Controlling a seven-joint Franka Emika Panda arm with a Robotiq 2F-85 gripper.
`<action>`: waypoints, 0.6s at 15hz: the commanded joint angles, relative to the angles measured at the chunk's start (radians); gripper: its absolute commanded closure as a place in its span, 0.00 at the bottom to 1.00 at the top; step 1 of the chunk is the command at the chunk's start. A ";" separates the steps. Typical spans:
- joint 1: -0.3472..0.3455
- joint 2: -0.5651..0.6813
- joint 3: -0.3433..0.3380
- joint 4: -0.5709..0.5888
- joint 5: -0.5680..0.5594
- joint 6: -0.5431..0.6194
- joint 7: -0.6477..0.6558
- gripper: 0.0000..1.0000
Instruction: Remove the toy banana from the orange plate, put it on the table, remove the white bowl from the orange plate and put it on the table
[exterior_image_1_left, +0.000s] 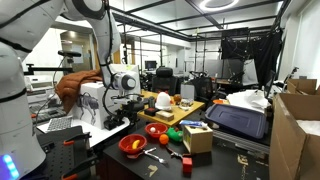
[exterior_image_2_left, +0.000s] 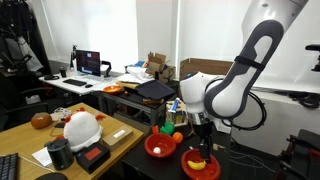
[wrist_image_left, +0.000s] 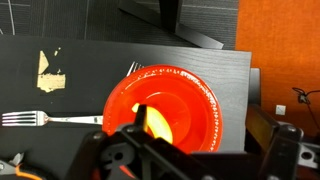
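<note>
The toy banana (wrist_image_left: 155, 122) is bright yellow and lies in the orange plate (wrist_image_left: 190, 100) on the dark table (wrist_image_left: 90, 55). In the wrist view my gripper (wrist_image_left: 202, 126) is open, directly above the plate, with one finger beside the banana and the other past the plate's rim. In an exterior view the gripper (exterior_image_2_left: 200, 137) hangs just above the plate (exterior_image_2_left: 203, 170) and banana (exterior_image_2_left: 197, 163). In an exterior view the gripper (exterior_image_1_left: 122, 116) is above the plate (exterior_image_1_left: 132, 146). I see no white bowl on the plate.
A second red dish (exterior_image_2_left: 158, 146) sits beside the plate, with a green toy (exterior_image_1_left: 173, 133) and a cardboard box (exterior_image_1_left: 197, 138) nearby. A fork (wrist_image_left: 40, 118) lies beside the plate. A wooden board (exterior_image_1_left: 185, 108) carries a white plush toy (exterior_image_2_left: 80, 128).
</note>
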 joint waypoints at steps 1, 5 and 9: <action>0.033 -0.006 -0.019 -0.008 -0.059 0.014 -0.003 0.00; 0.052 0.022 -0.027 0.012 -0.113 0.038 0.008 0.00; 0.046 0.112 -0.029 0.060 -0.101 0.102 0.001 0.00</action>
